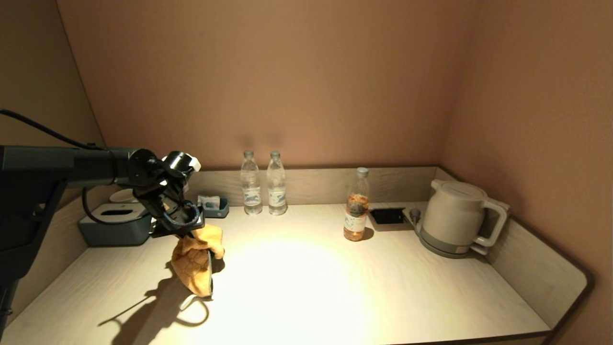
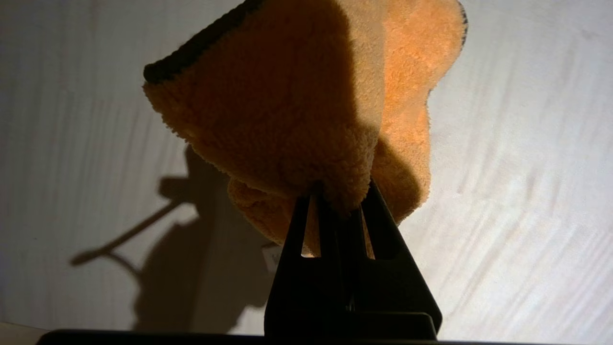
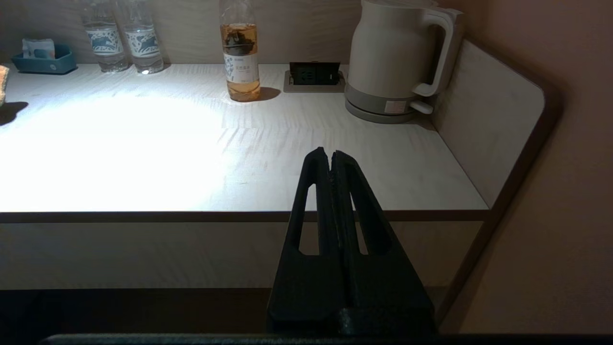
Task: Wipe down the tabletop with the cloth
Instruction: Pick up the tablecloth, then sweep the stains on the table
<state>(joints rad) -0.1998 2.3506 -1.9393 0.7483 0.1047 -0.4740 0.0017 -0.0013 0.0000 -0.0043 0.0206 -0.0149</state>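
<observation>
Bottle labels unreadable. Left gripper pinches orange cloth, hanging lengthwise down above tabletop. Right gripper fingers pressed together, off front edge.

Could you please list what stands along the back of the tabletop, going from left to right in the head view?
Grey tissue box → small blue tray → two clear plastic water bottles → plastic bottle of amber tea → black recessed socket panel → cream electric kettle.
</observation>
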